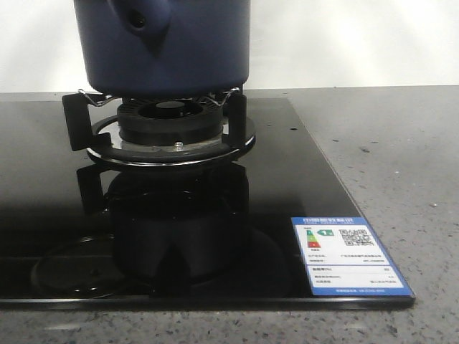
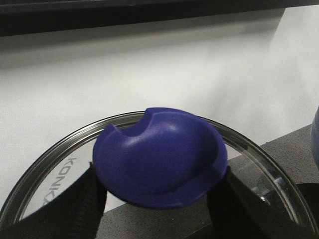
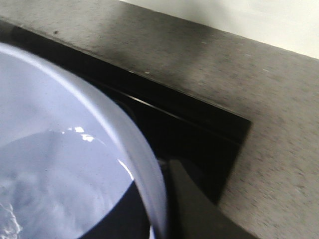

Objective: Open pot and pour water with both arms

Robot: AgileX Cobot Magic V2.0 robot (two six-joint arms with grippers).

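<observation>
Left gripper (image 2: 159, 191): fingers clamped on either side of the lid knob (image 2: 159, 157). Right gripper: both fingers (image 3: 192, 209) visible.

The pot (image 1: 165, 46) is dark navy outside, over a black burner (image 1: 168, 125) on a glossy black stovetop (image 1: 301, 179). The table (image 1: 401, 143) is grey with fine speckles. The clear glass lid (image 2: 259, 164) carries a deep blue knob (image 2: 159, 157), and the stovetop's label (image 1: 349, 256) is white, bordered in blue.
</observation>
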